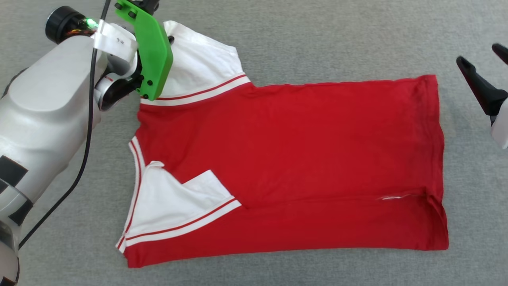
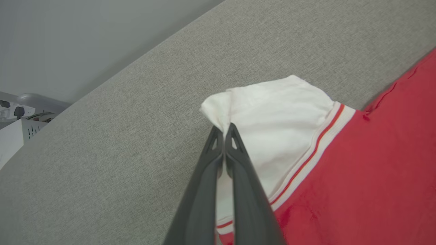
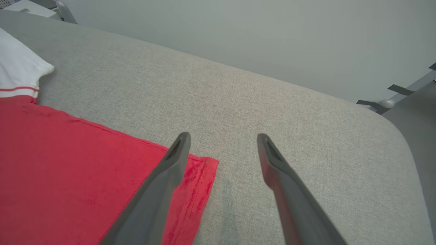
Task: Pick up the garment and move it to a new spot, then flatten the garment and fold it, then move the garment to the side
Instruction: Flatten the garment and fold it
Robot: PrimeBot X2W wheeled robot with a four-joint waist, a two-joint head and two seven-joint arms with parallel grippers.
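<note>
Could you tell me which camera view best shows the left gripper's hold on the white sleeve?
The left wrist view: the left gripper is shut on the white sleeve's corner. In the head view a green mount hides the grip; the right wrist view shows some sleeve.

Red garment (image 1: 301, 159) on grey table (image 1: 337, 35)

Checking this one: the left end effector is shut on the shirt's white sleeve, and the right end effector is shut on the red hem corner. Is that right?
Not quite. The right end effector is open and grips nothing; the right wrist view shows its fingers spread by the garment's red hem corner. The left end effector is indeed shut on the white sleeve.
</note>
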